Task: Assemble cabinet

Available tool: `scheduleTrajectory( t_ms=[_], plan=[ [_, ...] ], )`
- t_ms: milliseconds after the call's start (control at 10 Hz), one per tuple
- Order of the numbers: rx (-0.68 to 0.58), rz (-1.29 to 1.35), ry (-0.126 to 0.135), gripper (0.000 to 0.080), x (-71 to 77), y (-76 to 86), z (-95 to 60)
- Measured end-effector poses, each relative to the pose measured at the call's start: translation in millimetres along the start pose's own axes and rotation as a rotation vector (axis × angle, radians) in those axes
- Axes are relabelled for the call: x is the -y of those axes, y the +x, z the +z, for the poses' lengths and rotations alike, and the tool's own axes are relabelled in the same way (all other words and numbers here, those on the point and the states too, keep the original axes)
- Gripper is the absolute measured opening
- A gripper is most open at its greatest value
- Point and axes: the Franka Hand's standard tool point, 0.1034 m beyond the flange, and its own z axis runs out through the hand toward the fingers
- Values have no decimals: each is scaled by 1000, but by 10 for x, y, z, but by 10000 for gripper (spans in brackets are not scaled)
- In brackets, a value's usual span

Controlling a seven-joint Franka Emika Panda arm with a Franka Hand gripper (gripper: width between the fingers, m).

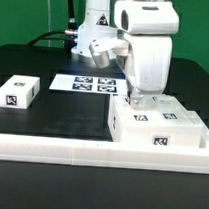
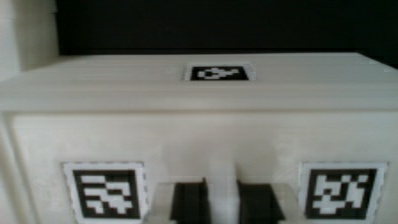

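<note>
Reaching steeply down with the white robot arm (image 1: 146, 50) onto the large white plastic cabinet (image 1: 159, 126), set on the black bench (image 1: 62, 115) at the exterior view's right, just behind a low white front rail (image 1: 70, 147). Gives little of the claw (image 2: 214, 188) from outside. Shows, in the wrist view alone, two dark fingers (image 2: 183, 205) close together, a thin pale strip between them; cannot tell whether gripping. Shows, from outside alone, a small white tagged block (image 1: 18, 92) and the marker board (image 1: 89, 85). Bears several square tags on top and one on the facing side.
</note>
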Motion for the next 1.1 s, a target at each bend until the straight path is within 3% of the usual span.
scheduleTrajectory(
  t_ms=[200, 300, 500, 600, 700, 1100],
  plan=[
    [0, 0, 1, 362, 3, -1, 5],
    [0, 0, 1, 362, 4, -2, 6],
    [0, 1, 2, 681, 5, -3, 9],
    [0, 1, 2, 681, 5, -4, 9],
    [0, 1, 2, 775, 6, -5, 10],
    [0, 1, 2, 797, 7, -6, 11]
  ],
)
